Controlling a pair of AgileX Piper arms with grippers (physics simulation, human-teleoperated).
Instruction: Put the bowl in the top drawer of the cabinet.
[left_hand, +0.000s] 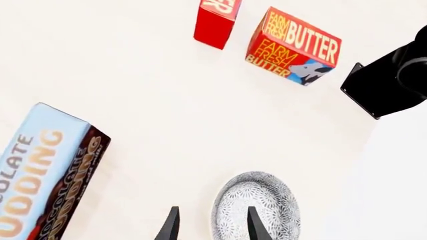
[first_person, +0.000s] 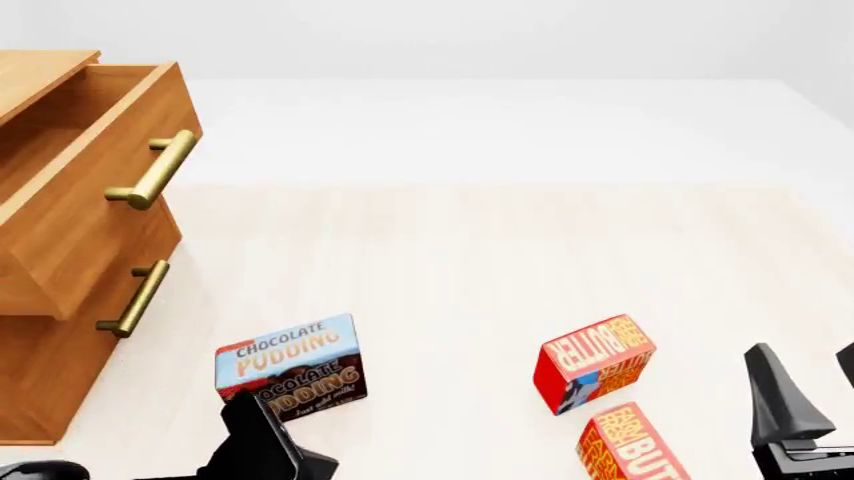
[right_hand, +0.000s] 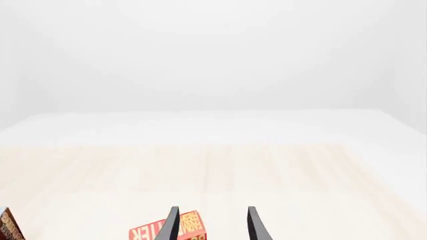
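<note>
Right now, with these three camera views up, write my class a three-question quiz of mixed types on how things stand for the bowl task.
1. True or false: the top drawer of the cabinet is already pulled open.
2. Multiple choice: in the left wrist view, the bowl lies
A. inside the drawer
B. on the table, under the left gripper
C. on top of the pudding box
3. Fill in: the two red boxes on the table are labelled ____.

Key: 1 true. 2 B. 3 butter.
</note>
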